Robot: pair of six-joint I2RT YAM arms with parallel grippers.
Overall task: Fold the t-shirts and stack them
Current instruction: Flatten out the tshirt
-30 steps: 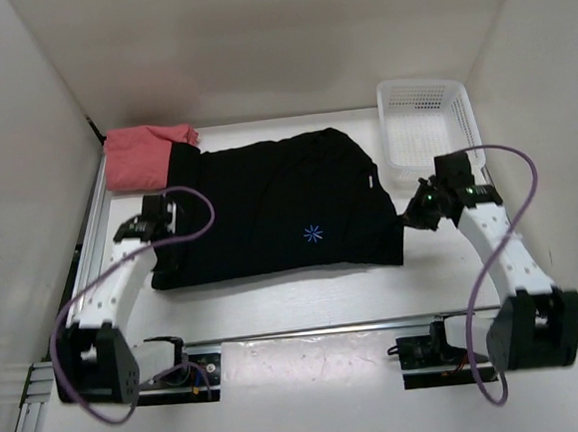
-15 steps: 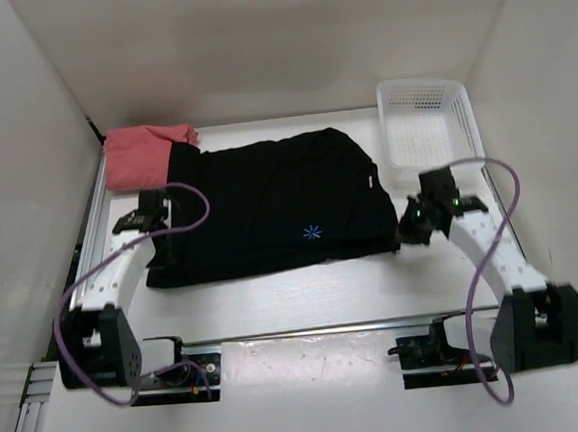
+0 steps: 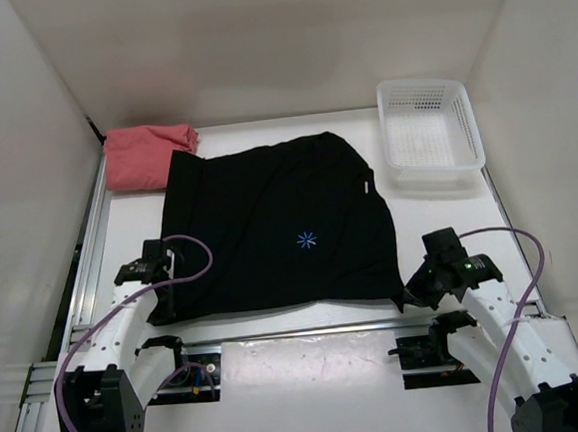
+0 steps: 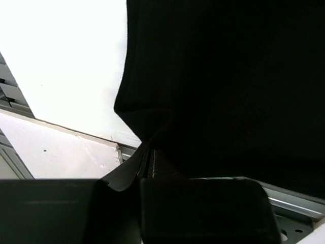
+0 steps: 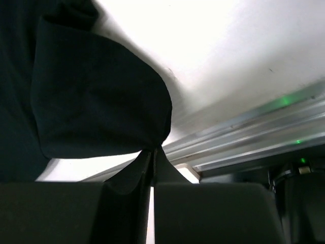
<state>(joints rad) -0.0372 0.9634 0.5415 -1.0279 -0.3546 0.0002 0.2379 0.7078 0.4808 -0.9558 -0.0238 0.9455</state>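
1. The left gripper (image 4: pixel 147 152) was closed tight on the near-left corner of the black t-shirt (image 3: pixel 280 227). In the left wrist view the cloth gathered to a point right where the fingers met.
2. The right gripper (image 5: pixel 152 150) was likewise clamped on the near-right corner. A rounded flap of black cloth hung from the pinch, just above the metal rail (image 3: pixel 308 330) at the desk's near edge.
3. The near edge of the black t-shirt ran left to right between the two grippers, close to that rail. Each arm was nearest its own corner.
4. From both grippers the black t-shirt stretched away toward the far side, lying mostly flat on the desk (image 3: pixel 449 213) with a blue star print (image 3: pixel 306 240) near its middle. It was broader across than deep, so its long axis lay roughly along the line between the grippers.
5. Judged from this, a fold would carry the held edge away from the arms, over the print and toward the far edge, with both corners kept level.
6. The salmon pink t-shirt (image 3: pixel 144 157) lay folded at the far left, touching or just beside the black one's far-left corner. No maroon shirt was visible.
7. The white perforated basket (image 3: pixel 427 130) stood at the far right, apart from the cloth.
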